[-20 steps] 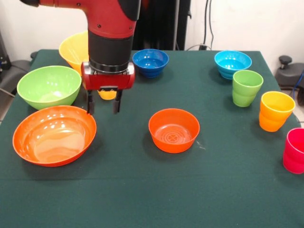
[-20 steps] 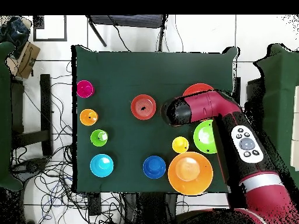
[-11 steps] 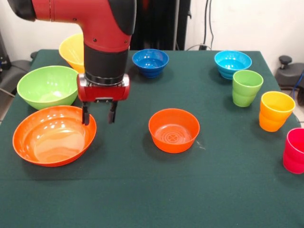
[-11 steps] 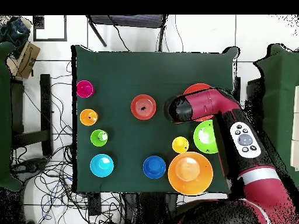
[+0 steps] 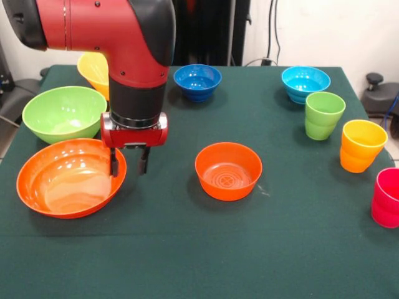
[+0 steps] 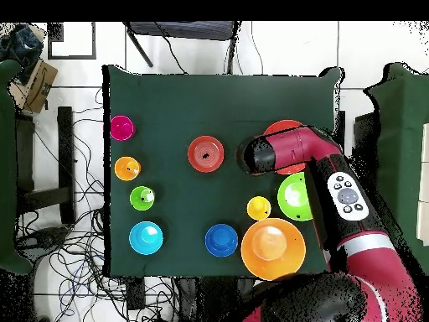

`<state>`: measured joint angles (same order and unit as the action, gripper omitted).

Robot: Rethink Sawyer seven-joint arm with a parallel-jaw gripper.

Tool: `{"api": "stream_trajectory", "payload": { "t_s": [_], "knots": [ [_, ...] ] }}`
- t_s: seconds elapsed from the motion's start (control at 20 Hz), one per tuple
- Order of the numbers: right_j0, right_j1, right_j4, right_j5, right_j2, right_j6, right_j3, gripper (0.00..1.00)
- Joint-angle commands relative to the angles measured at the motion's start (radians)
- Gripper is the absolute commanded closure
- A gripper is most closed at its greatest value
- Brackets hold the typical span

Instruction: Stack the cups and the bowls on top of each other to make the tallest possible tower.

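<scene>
My gripper (image 5: 128,166) is open and hangs low over the right rim of the large orange bowl (image 5: 68,177); one finger (image 5: 113,163) is over the bowl's inside and the other is outside it. To the right, the small orange bowl (image 5: 228,169) stands alone. Behind the arm are the green bowl (image 5: 62,113) and the yellow bowl (image 5: 92,65). The dark blue bowl (image 5: 197,81) and light blue bowl (image 5: 305,83) sit at the back. Green (image 5: 323,115), orange-yellow (image 5: 361,145) and pink-red (image 5: 386,197) cups line the right edge. The yellow cup (image 6: 259,207) shows only from overhead.
The arm (image 6: 289,153) covers part of the large orange bowl (image 6: 281,127) in the overhead view. Open green cloth (image 5: 206,249) lies in front of the two orange bowls. Chairs and cables surround the table.
The gripper has come down and moved toward the large orange bowl, from above the cloth beside it to straddling its rim. The bowls and cups have not moved.
</scene>
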<state>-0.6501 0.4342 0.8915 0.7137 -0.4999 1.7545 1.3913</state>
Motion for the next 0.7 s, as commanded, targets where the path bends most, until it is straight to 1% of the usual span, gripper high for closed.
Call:
{"api": "stream_trajectory", "payload": {
  "t_s": [0.05, 0.2, 0.35, 0.6, 0.7],
  "knots": [
    [0.005, -0.048, 0.097, -0.088, -0.021, -0.212, -0.064, 1.0],
    [0.008, -0.038, 0.095, -0.111, -0.013, -0.174, -0.051, 1.0],
    [0.008, -0.028, 0.093, -0.12, -0.007, -0.163, -0.037, 1.0],
    [0.017, -0.029, 0.087, -0.115, -0.002, -0.158, -0.043, 1.0],
    [0.021, -0.014, 0.081, -0.11, 0.001, -0.156, -0.033, 1.0]
  ]
}}
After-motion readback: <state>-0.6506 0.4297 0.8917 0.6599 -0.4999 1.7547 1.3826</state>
